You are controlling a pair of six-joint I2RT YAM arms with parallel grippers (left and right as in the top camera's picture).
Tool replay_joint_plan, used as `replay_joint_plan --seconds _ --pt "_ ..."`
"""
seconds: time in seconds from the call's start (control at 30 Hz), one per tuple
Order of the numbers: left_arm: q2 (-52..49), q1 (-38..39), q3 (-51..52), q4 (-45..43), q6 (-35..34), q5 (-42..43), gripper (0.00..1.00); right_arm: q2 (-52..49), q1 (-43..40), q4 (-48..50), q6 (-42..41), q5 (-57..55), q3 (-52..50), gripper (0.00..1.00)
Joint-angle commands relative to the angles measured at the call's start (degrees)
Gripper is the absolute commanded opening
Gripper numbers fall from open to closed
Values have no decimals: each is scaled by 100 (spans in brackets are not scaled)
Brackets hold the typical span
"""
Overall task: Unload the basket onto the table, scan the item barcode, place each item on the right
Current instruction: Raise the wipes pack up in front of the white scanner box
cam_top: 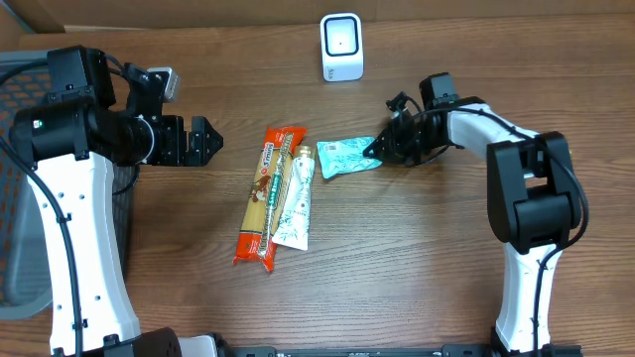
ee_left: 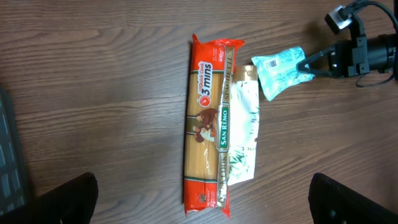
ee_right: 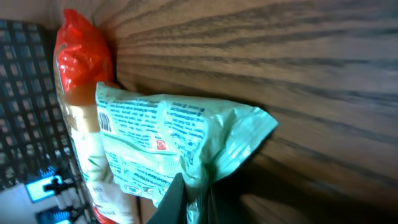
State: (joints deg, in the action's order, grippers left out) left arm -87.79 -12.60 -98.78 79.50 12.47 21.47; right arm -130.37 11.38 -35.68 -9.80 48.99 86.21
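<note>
Brown wood makes up the tabletop (cam_top: 446, 297), and everything sits on it. At the far left is a black mesh basket (cam_top: 20, 198), partly hidden behind the left arm. The left end effector (cam_top: 210, 140) is next, up over the wood with its two fingers spread wide apart and nothing between them. To its right lies a long orange and red spaghetti packet (cam_top: 262, 198), flat on the tabletop, with "3 mins" printed on it. A white and green tube (cam_top: 295, 198) lies right against its right side, and the two run side by side. A green strip where they meet reads "San Remo". At the back of the tabletop, well apart from the packet and the tube, a small white scanner (cam_top: 341, 47) stands upright. In front of it, and just to the right of the top end of the white and green tube, is the teal pouch (cam_top: 342, 156). This is the thing with small print and a barcode on it. I cannot tell if it touches the tube beside it. The right end effector (cam_top: 375, 149) has its fingers shut tight on the right edge of the teal pouch, pinching it. The right arm bends away to the right behind it.
</note>
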Motion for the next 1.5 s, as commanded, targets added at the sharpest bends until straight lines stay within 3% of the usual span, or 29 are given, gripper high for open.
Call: replay_joint_plan --seconds 0.0,0.27,0.6,0.9,1.13,1.2,1.3,1.37,1.47 --pt "-7 26 -72 -7 127 59 100 -131 -9 48 -398 -57 -61 4" --pt "-7 26 -72 -7 127 59 99 551 -116 -79 -389 -63 -33 4" --pt "-7 26 -72 -7 127 59 100 2293 -109 -275 -398 -616 -33 4" --pt "-7 26 -72 -9 127 59 100 3515 -81 -365 -1303 -1735 20 4" --pt "-7 26 -72 -9 127 59 100 3908 -52 -586 -1283 -1759 662 4" --pt "-7 26 -72 -9 127 59 100 3912 33 -638 -1272 -2334 911 4" --pt "-7 26 -72 -9 127 59 100 3910 450 -450 -1189 -4618 1051 4" --pt "-7 26 -72 -9 127 59 100 3803 905 -101 -732 -6284 1051 4" --pt "-7 26 -72 -7 127 59 100 3512 1438 501 175 -7523 1051 4"
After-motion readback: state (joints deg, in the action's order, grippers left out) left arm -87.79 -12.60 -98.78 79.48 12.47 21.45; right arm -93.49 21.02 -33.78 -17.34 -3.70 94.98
